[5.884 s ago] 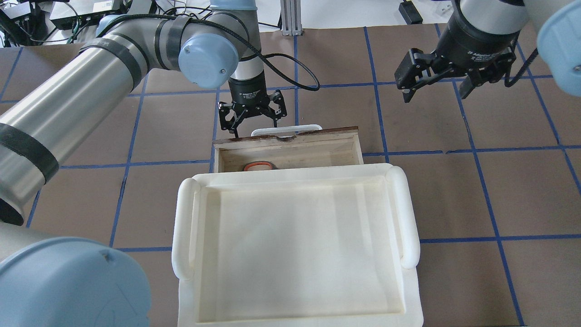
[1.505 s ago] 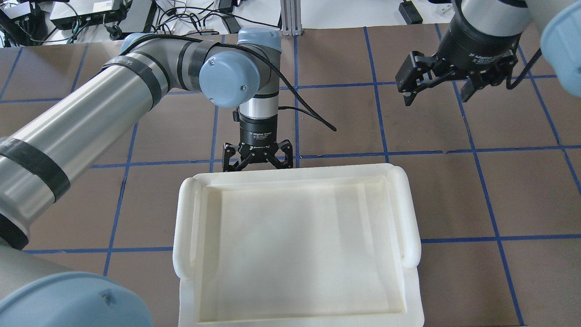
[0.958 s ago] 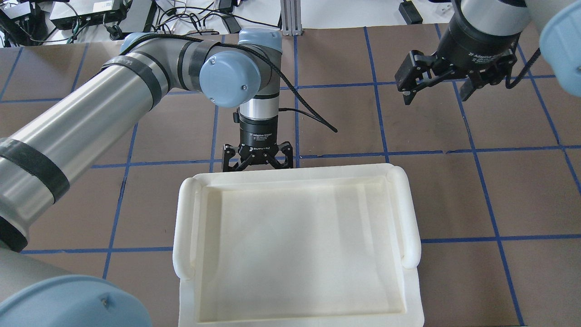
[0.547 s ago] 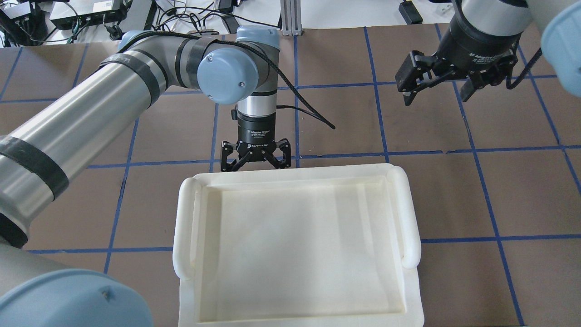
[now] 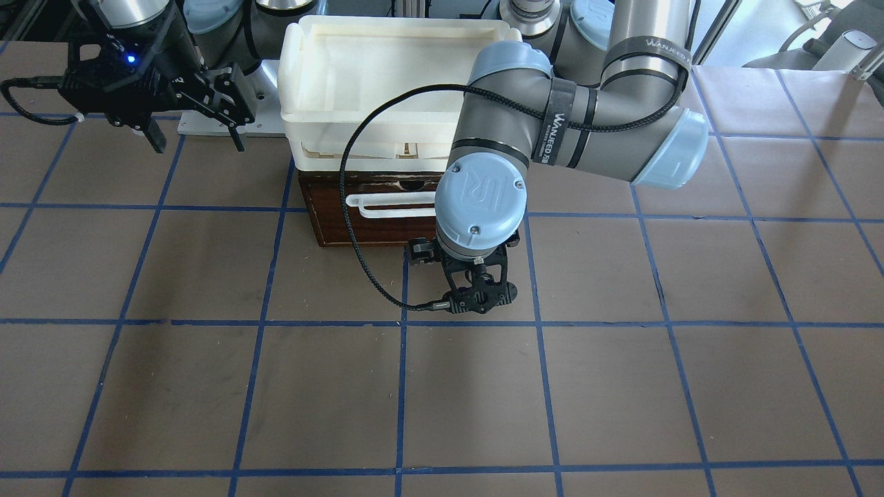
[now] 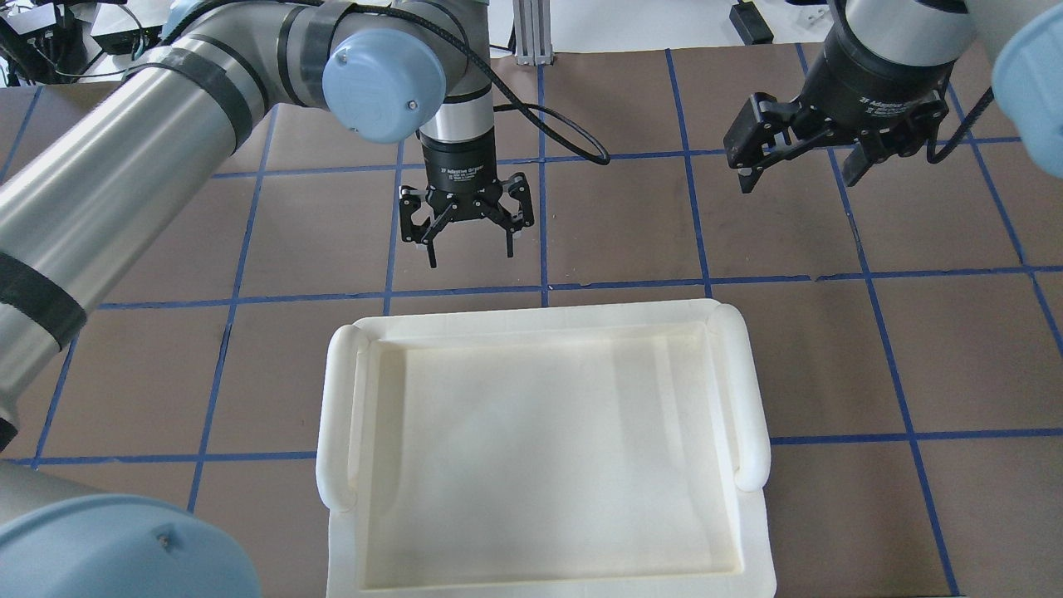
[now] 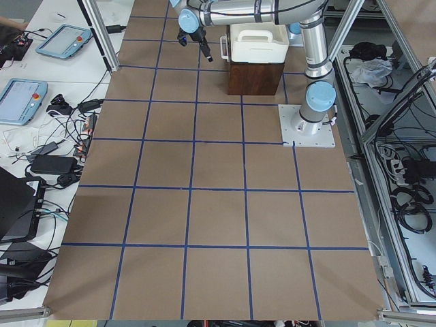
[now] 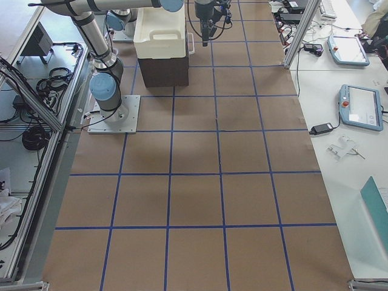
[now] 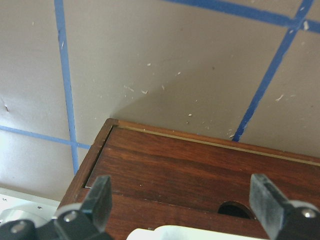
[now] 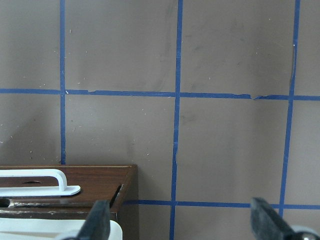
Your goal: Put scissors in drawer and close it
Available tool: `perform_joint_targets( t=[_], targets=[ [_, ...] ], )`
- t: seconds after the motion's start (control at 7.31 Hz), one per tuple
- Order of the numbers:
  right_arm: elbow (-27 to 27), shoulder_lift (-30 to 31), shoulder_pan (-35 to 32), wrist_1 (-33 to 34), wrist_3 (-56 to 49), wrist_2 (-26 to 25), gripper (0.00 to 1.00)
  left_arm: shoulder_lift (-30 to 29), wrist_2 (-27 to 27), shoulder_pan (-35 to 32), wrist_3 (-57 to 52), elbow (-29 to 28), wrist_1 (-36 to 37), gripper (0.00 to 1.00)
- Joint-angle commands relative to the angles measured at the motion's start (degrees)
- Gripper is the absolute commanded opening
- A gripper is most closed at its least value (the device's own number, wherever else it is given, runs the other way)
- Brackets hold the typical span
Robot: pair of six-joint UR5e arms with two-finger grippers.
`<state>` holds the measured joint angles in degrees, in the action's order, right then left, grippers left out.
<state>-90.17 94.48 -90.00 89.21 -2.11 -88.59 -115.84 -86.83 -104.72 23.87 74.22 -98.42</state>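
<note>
The drawer (image 5: 376,224) is shut: its dark brown front with the white bar handle (image 5: 387,206) sits flush under the white tray. It also shows in the left wrist view (image 9: 200,170) and the right wrist view (image 10: 100,182). The scissors are out of view. My left gripper (image 6: 470,256) is open and empty, hovering above the table just in front of the drawer front, not touching it. My right gripper (image 6: 800,178) is open and empty, held high off to the right of the drawer.
A white plastic tray (image 6: 540,320) sits on top of the drawer cabinet and hides the drawer from overhead. The brown table mat with blue tape lines lies all around. The left arm's black cable (image 5: 359,228) loops in front of the drawer.
The drawer, open earlier with an orange-red handle loop showing inside, is now shut. My left gripper, which was against the drawer front, has pulled back from it. The right arm has stayed put.
</note>
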Motion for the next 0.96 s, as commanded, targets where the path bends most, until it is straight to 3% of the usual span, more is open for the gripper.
perform_joint_targets(
  t=[0.0,0.27,0.55,0.82],
  targets=[
    [0.00,0.00,0.00,-0.09,0.00,0.00,1.00,4.11,-1.31,3.28,-10.88,-2.76,2.52,1.00],
    [0.00,0.00,-0.09,-0.18,0.00,0.00,1.00,9.30,-3.08,7.32,-13.49,-2.76,4.55,1.00],
    [0.09,-0.34,0.00,0.08,0.00,-0.17,1.00,14.04,-3.52,13.98,-25.82,-2.15,4.55,1.00],
    [0.00,-0.70,-0.17,0.61,0.87,-0.44,1.00,17.48,-3.00,17.78,-28.07,-0.67,4.38,1.00]
  ],
)
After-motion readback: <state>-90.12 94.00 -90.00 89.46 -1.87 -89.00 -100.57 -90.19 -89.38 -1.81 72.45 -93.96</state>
